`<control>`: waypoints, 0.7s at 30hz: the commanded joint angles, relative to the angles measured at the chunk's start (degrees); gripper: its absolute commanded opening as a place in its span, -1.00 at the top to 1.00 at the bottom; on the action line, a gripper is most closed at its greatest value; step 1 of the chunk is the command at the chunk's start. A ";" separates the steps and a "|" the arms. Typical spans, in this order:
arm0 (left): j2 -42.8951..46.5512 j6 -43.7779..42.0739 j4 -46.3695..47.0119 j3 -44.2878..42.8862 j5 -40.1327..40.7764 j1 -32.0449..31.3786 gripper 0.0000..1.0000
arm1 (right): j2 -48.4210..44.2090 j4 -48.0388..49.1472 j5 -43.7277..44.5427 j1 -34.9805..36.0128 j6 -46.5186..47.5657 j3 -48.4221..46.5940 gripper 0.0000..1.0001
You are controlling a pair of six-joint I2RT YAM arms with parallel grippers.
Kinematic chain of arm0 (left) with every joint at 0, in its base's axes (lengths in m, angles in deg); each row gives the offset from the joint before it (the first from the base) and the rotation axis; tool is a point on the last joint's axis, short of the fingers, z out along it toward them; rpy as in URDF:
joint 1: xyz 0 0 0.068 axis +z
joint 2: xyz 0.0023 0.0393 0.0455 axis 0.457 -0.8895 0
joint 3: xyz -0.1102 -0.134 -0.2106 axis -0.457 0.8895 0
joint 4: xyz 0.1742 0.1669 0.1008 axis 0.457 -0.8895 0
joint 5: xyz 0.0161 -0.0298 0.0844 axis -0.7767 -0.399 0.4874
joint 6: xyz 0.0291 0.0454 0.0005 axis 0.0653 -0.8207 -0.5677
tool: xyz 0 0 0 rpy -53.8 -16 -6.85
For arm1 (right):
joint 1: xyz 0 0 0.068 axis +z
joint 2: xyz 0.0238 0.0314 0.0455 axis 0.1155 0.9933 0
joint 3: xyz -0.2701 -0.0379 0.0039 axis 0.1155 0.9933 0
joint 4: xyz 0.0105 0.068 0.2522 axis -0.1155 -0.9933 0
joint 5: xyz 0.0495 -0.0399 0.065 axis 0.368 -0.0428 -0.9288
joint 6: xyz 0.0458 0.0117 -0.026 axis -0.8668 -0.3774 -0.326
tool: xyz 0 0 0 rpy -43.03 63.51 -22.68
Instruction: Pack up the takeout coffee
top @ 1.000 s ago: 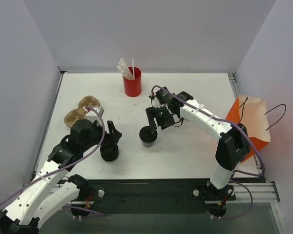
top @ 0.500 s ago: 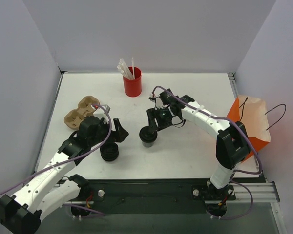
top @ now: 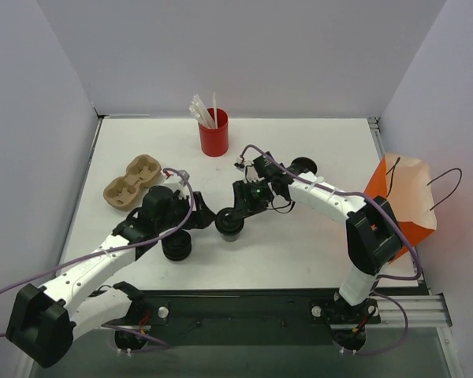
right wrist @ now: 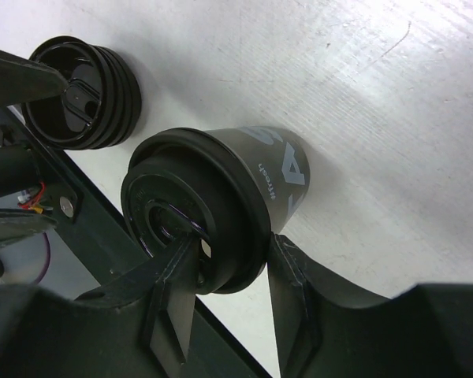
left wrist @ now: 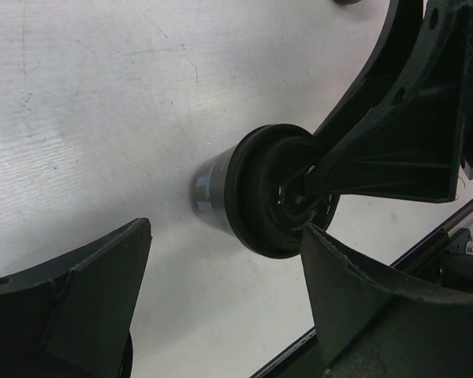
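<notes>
One takeout coffee (top: 229, 224), a small grey cup with a round black lid, stands on the white table in the top view. My right gripper (top: 238, 213) is shut on its top edge. In the right wrist view one finger (right wrist: 173, 272) lies in the lid's recess and the other presses the cup (right wrist: 276, 169) wall under the rim. My left gripper (top: 201, 220) is open just left of the cup. In the left wrist view the cup (left wrist: 221, 185) stands beyond the open gripper (left wrist: 225, 236), apart from both fingers.
A low stack of loose black lids (top: 176, 248) sits under the left arm, also in the right wrist view as the lid stack (right wrist: 83, 94). A brown cardboard cup carrier (top: 132, 183) lies at the left. A red cup of straws (top: 214, 132) stands at the back. An orange paper bag (top: 406, 205) stands at the right edge.
My left gripper has swung right, up to the cup. The right gripper's fingers have narrowed onto the lid rim, and cup and gripper have shifted slightly left.
</notes>
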 commanded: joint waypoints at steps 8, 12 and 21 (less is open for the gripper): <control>-5.67 -0.23 14.97 3.36 -3.46 -1.54 -0.70 | -1.55 1.25 3.33 2.07 -1.94 3.68 0.36; -9.28 -0.23 17.17 3.63 -3.64 -1.80 -0.65 | -1.64 1.52 3.07 2.16 -2.03 3.94 0.37; -14.38 -0.49 18.58 4.77 -0.65 -2.77 -0.34 | -1.64 2.22 3.24 1.46 -2.47 4.30 0.38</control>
